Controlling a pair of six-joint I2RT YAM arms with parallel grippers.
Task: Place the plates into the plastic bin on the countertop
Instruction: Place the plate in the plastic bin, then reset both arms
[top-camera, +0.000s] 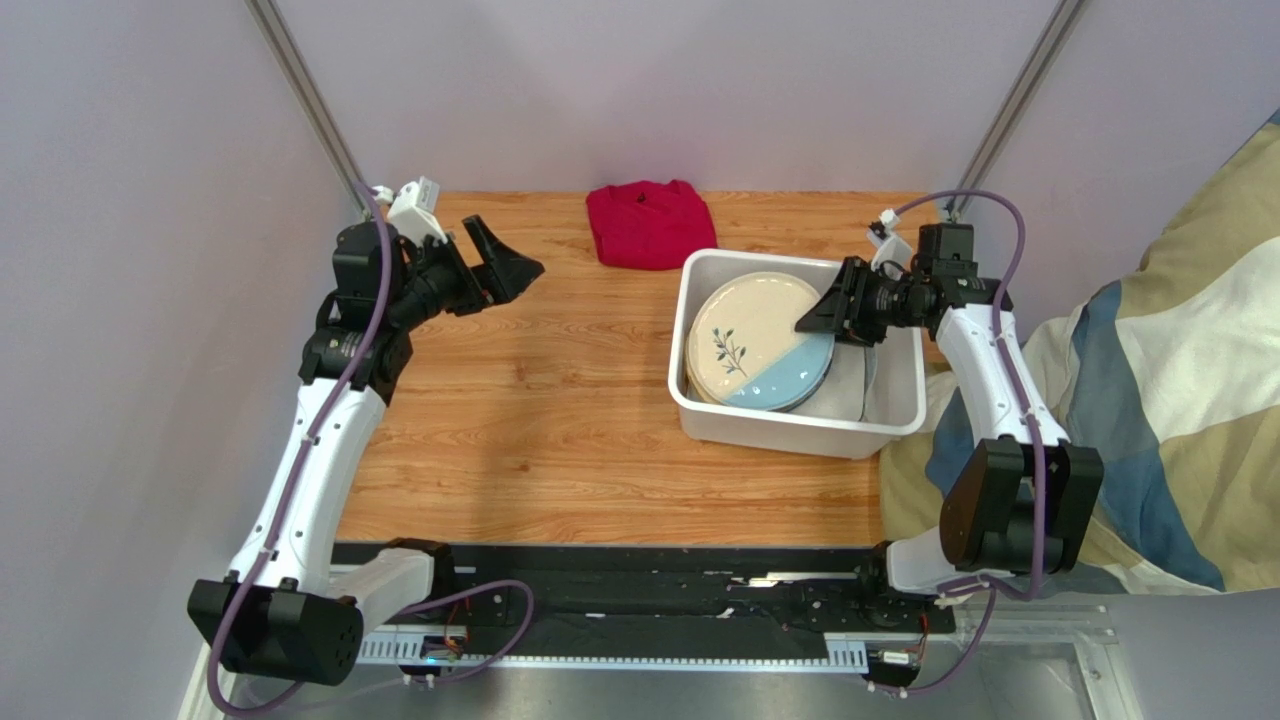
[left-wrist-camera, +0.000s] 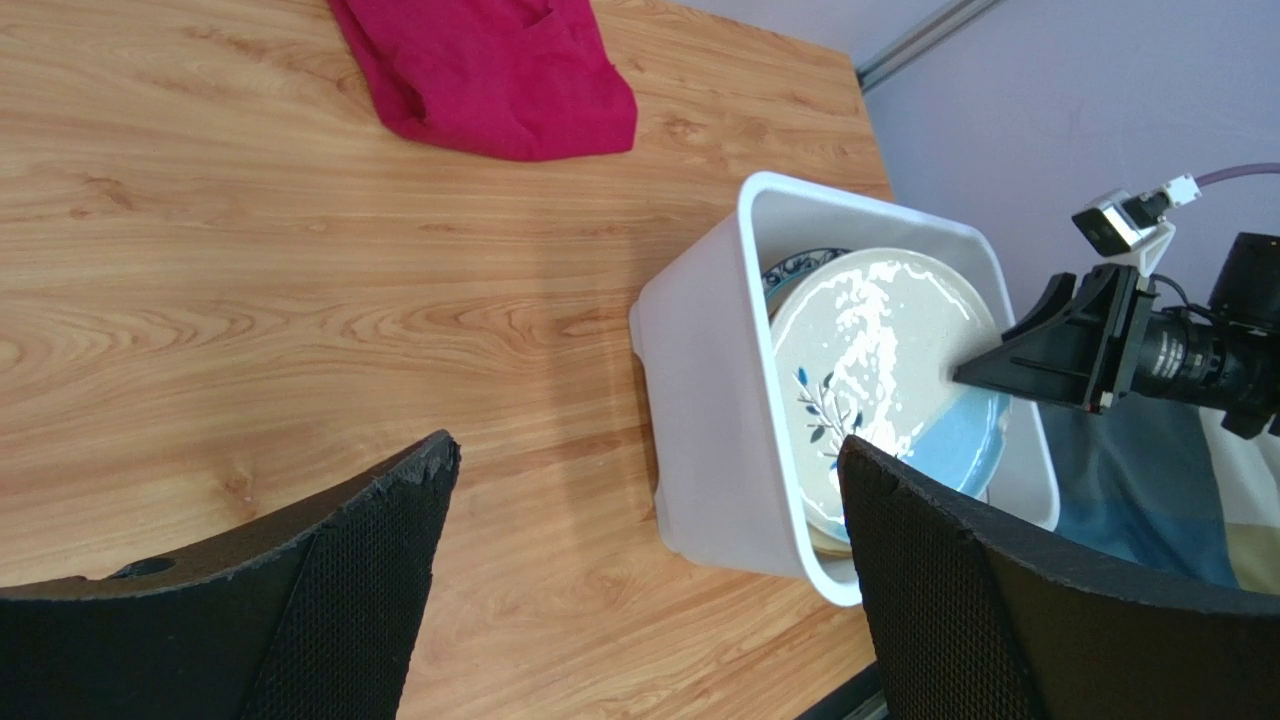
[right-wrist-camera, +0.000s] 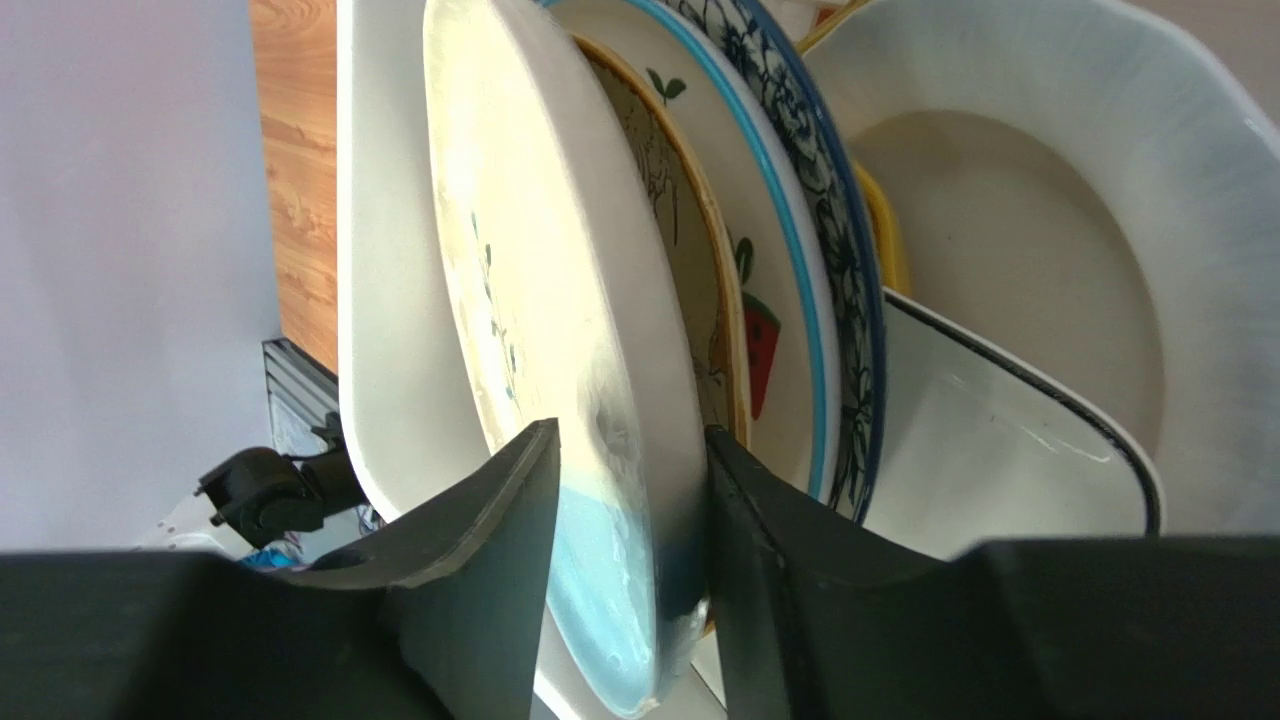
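The white plastic bin (top-camera: 781, 432) stands on the right of the countertop (top-camera: 556, 405) and holds several plates leaning on edge. Topmost is a cream-and-blue plate (top-camera: 751, 338) with a leaf sprig. My right gripper (top-camera: 824, 312) reaches into the bin from the right. In the right wrist view its jaws (right-wrist-camera: 628, 443) straddle that plate's rim (right-wrist-camera: 526, 300), closed on it. Behind it lean a strawberry-print plate (right-wrist-camera: 759, 338), a blue floral plate (right-wrist-camera: 819, 225), a white rectangular dish (right-wrist-camera: 992, 450) and a white round plate (right-wrist-camera: 1037, 225). My left gripper (top-camera: 511, 270) hangs wide open and empty over the back left of the countertop (left-wrist-camera: 646, 447).
A folded red cloth (top-camera: 649, 222) lies at the back edge, just left of the bin. A patterned blanket (top-camera: 1172, 375) hangs past the countertop's right edge. The bin's near wall (left-wrist-camera: 706, 390) faces my left gripper across bare wood.
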